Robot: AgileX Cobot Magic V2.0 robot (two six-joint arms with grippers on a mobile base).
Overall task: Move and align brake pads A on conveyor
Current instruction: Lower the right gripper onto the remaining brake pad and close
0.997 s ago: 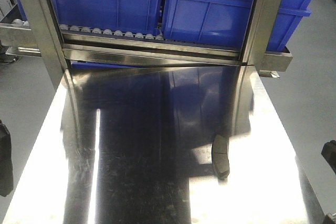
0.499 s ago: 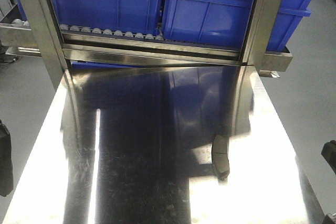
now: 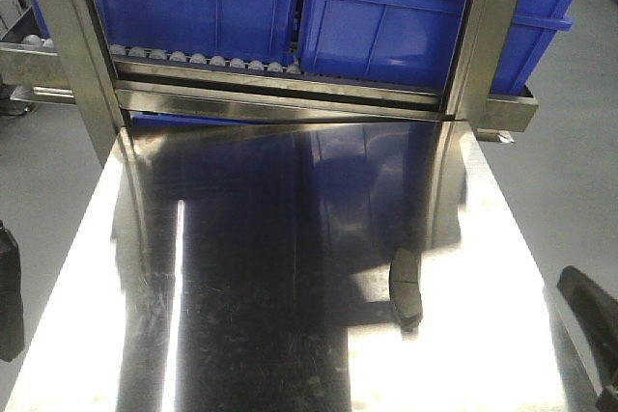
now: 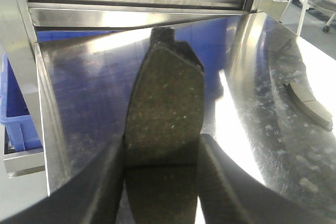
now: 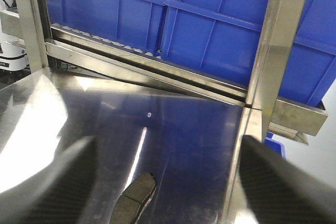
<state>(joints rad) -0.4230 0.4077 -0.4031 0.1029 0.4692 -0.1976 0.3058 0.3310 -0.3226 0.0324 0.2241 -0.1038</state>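
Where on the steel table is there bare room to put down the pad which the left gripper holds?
Free for the held pad: the left and middle of the steel tabletop, from its left edge to the lying brake pad, and the strip before the rack rail. Crowded: the right side, where that pad lies and the open right gripper hovers.

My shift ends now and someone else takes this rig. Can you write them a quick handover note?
Left gripper: shut on one brake pad, held off the steel tabletop.
Right gripper: open, empty, near the second pad lying loose on the tabletop's right side.
No other pads in view.
Done: one pad picked.
Left: carry both to the conveyor and align them; locate the rest.
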